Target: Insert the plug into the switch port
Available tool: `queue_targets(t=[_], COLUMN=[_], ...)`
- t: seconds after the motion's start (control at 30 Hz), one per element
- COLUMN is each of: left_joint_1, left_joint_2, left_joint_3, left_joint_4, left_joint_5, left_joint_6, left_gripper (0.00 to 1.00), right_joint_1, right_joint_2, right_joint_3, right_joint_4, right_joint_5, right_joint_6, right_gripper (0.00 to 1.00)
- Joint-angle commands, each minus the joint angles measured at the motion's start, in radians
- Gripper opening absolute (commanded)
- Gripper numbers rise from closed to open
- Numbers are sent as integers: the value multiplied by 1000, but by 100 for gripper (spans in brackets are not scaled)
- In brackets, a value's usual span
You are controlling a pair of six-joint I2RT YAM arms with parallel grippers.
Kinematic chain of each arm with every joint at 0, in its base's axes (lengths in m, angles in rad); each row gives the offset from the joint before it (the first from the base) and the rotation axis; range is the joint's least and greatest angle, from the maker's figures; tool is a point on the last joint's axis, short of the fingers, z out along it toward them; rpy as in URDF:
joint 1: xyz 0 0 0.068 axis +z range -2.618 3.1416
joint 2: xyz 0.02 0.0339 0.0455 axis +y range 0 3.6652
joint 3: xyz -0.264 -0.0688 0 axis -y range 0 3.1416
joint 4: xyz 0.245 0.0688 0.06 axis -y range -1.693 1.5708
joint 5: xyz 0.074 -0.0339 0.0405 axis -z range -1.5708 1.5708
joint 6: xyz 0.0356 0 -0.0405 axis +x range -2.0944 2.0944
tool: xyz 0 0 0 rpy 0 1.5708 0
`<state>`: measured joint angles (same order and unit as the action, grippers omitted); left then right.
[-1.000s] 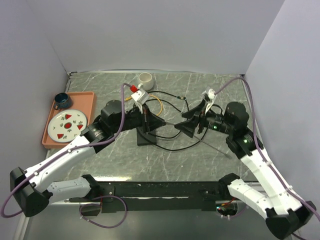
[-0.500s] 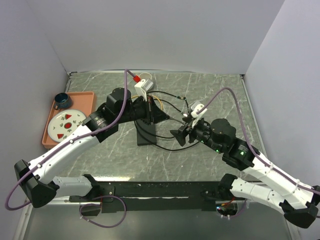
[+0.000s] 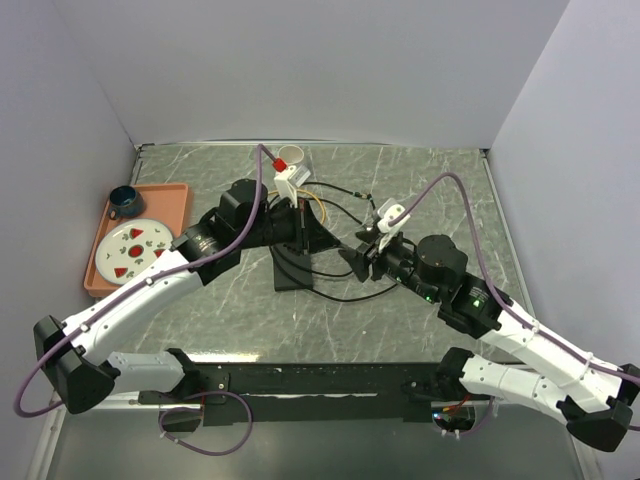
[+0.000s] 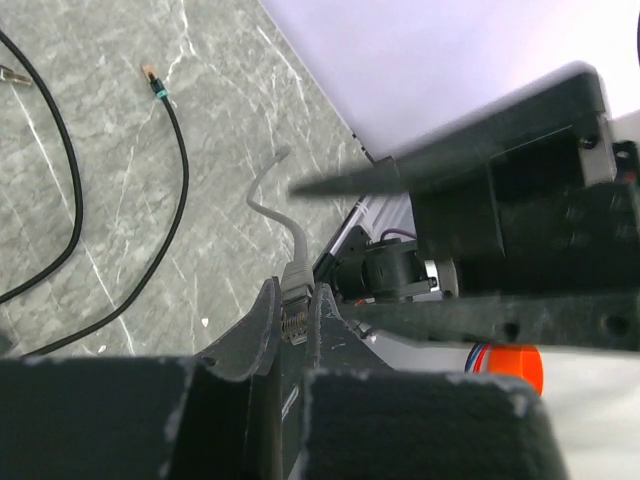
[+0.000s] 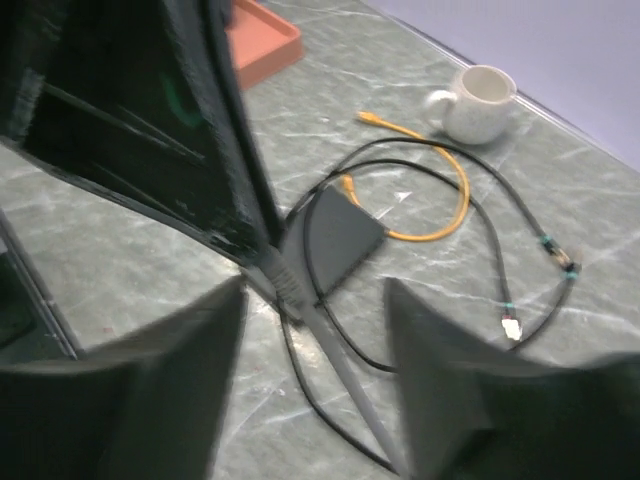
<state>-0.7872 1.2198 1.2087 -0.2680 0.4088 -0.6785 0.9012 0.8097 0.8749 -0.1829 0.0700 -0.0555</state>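
Plug (image 4: 296, 308): grey-bodied and pinched right between the left claw's fingertips, up off the marble just to the right of the switch box (image 5: 338, 235). Its grey cable (image 4: 283, 215) curls away from the tips.
Switch port: it sits on a narrow edge of that box, but no view shows the socket clearly. Whether the plug lines up with it cannot be told.
Switch box: flat and matte black, lying on the table (image 3: 430, 190) around the middle.
Left gripper (image 4: 294, 290): clamped together on the plug, a finger tight against each side. From above it hovers at the box's right edge.
Right gripper (image 3: 357, 262): jaws apart with nothing gripped, high over the table just to the right of the box and pointed toward it.
Orange cable (image 5: 455, 195): looping on the marble beyond the box, with one end up against the box's far corner.
Black cables (image 4: 182, 165): sprawled over the marble to the right of the box, with loops reaching round its near side.
Mug (image 5: 480, 98): white and upright, beyond the box toward the back wall.
Orange tray (image 3: 172, 203): well to the left of the box, carrying a plate (image 3: 135, 248) with red spots and a dark cup (image 3: 124, 200).
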Motion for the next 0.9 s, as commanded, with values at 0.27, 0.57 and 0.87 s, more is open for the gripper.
queue_targets(t=[0.27,0.57,0.87], left_joint_1=[-3,-3,-3], left_joint_2=[-22,-22,-43], left_joint_3=[-29,-35,-51], left_joint_4=[88,101,139], left_joint_5=[28,56,81], left_joint_6=[-53,-55,-66], left_gripper=[1,1,1], right_joint_1=[10,10,8], right_joint_2=[40,22,66], right_joint_3=[21,4,16], right_joint_4=[20,25,16], right_joint_5=[-125,-147,-151], right_joint_6=[-14,-26,-17], right_gripper=[0,44,0])
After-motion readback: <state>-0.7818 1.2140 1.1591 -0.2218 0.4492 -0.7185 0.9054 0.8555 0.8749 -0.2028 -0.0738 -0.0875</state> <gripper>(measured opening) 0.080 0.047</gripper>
